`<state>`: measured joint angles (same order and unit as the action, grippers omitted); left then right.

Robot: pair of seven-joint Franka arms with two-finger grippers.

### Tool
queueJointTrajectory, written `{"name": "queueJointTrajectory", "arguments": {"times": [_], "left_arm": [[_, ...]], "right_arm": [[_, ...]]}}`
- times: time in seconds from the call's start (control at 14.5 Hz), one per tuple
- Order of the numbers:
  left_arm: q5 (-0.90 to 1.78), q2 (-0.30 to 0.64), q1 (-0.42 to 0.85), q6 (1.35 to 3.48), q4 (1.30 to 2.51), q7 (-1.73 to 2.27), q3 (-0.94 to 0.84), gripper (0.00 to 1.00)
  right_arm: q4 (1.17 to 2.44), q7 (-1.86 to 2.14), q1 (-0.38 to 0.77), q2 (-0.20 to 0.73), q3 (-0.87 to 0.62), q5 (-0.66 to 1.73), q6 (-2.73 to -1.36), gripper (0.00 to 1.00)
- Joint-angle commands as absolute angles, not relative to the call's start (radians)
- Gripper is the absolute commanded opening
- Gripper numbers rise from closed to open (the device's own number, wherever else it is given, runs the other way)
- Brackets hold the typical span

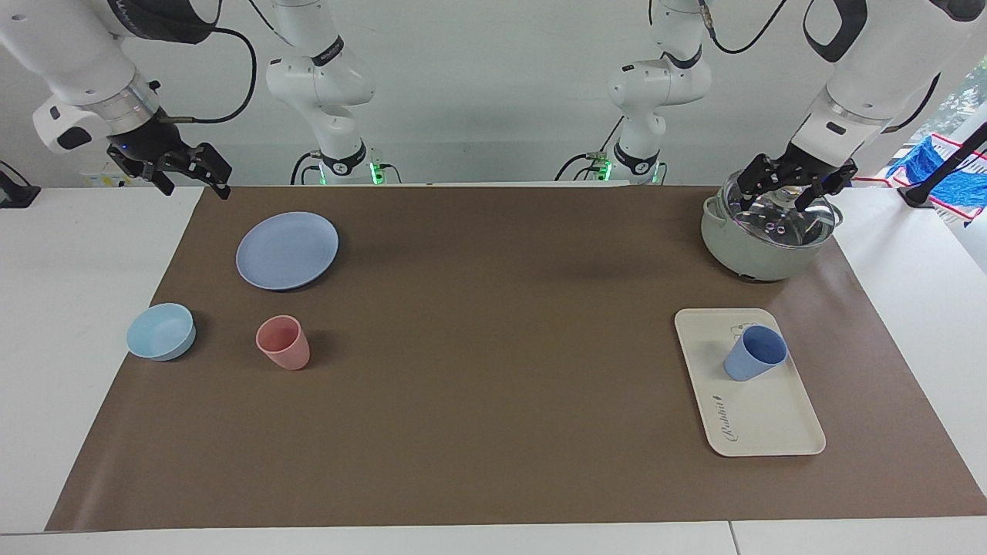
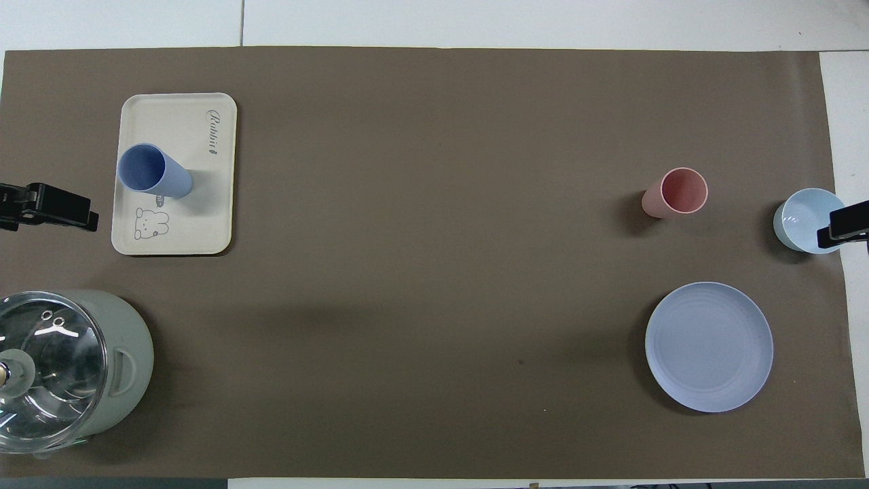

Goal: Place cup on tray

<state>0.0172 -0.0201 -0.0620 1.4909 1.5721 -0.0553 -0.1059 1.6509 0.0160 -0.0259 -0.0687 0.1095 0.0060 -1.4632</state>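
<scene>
The periwinkle-blue cup (image 1: 754,353) stands upright on the cream tray (image 1: 763,424), near the end with the bear drawing. It also shows in the overhead view (image 2: 153,171), on the tray (image 2: 204,224). My left gripper (image 1: 788,187) is open and empty, raised high over the tray, apart from the cup; its tip shows in the overhead view (image 2: 68,210) beside the tray. My right gripper (image 1: 191,171) is open and empty, raised high over the table near the pink tumbler. In the overhead view (image 2: 843,228) it partly covers the light-blue bowl.
A grey-green pot with a glass lid (image 1: 763,231) stands nearer to the robots than the tray. At the right arm's end are a round blue plate (image 1: 287,250), a pink tumbler (image 1: 283,342) and a light-blue bowl (image 1: 161,331).
</scene>
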Motion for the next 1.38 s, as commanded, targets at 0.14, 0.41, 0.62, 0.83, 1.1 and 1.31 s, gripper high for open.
{"name": "queueJointTrajectory", "arguments": {"times": [0.14, 0.41, 0.62, 0.83, 1.1, 1.31], "left_arm": [[0.015, 0.021, -0.063, 1.482, 1.528, -0.052, -0.103, 1.0], [0.02, 0.005, -0.063, 1.516, 1.569, -0.054, -0.104, 1.0], [0.026, 0.008, -0.066, 1.496, 1.536, -0.049, -0.104, 1.0], [0.031, 0.005, -0.066, 1.497, 1.532, -0.044, -0.1, 1.0], [0.031, -0.006, -0.066, 1.512, 1.537, -0.043, -0.1, 1.0], [0.031, -0.008, -0.067, 1.513, 1.545, -0.046, -0.1, 1.0]], "right_arm": [[1.692, 0.031, -0.008, -0.087, 0.109, -0.015, -1.529, 1.0], [1.674, 0.034, -0.009, -0.084, 0.107, -0.014, -1.534, 1.0], [1.671, 0.037, -0.009, -0.084, 0.101, -0.012, -1.534, 1.0], [1.671, 0.038, -0.009, -0.084, 0.092, -0.012, -1.536, 1.0], [1.671, 0.038, -0.009, -0.084, 0.092, -0.012, -1.534, 1.0], [1.671, 0.038, -0.009, -0.084, 0.091, -0.012, -1.534, 1.0]]}}
